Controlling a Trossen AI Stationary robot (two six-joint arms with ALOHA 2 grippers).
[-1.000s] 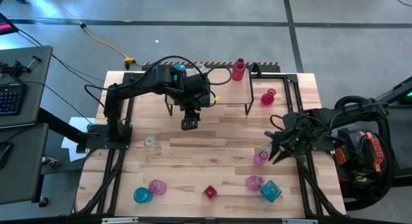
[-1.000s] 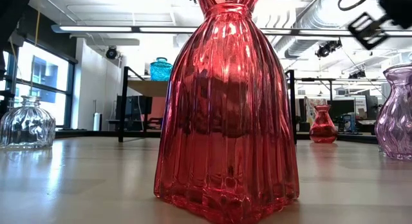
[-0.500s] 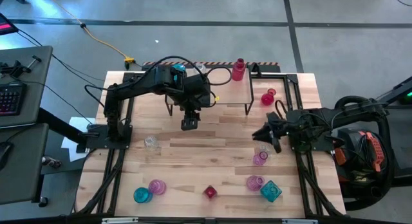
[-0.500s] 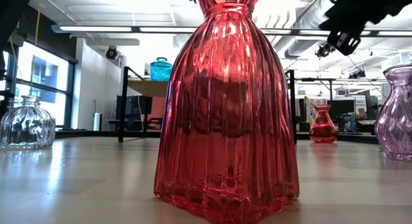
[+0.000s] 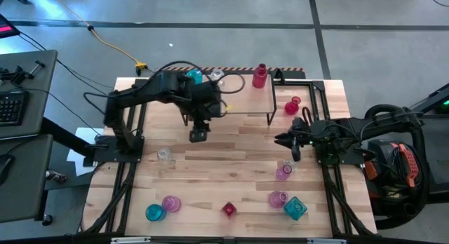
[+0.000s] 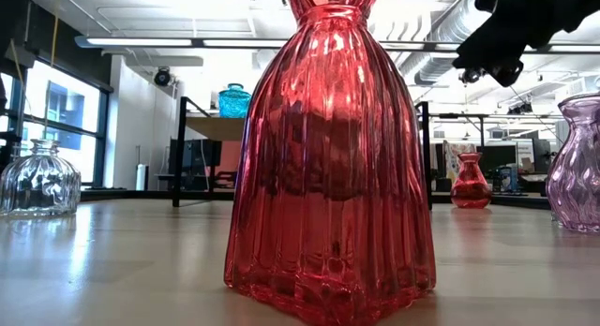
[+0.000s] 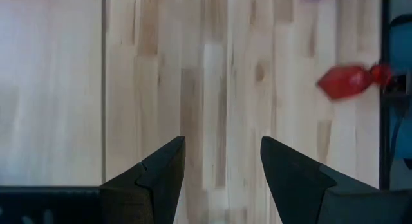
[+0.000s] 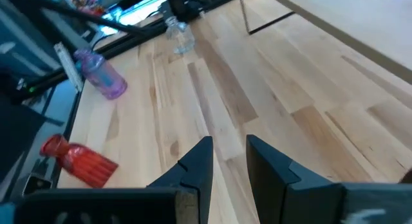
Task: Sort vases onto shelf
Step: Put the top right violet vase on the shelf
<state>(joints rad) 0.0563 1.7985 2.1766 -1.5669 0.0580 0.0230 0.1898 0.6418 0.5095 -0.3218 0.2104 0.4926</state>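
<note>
The shelf stands at the table's far middle. A teal vase and a clear vase stand on its far left part, and a pink bottle vase stands at its far right corner. My left gripper hangs open over bare table just in front of the shelf's left end; its fingers hold nothing. My right gripper hovers at the table's right, slightly open and holding nothing, above a pink vase and a small clear vase.
Loose vases stand on the table: a red one right of the shelf, a clear one at the left, and along the near edge a teal one, a pink one, a red one, another pink one and a faceted teal one.
My left gripper has drawn a little toward the table's left, still open, uncovering the teal vase on the shelf. My right gripper has swung up and rolled, from pointing down at the pink vase to pointing toward the table's left, and has shifted toward the far edge.
</note>
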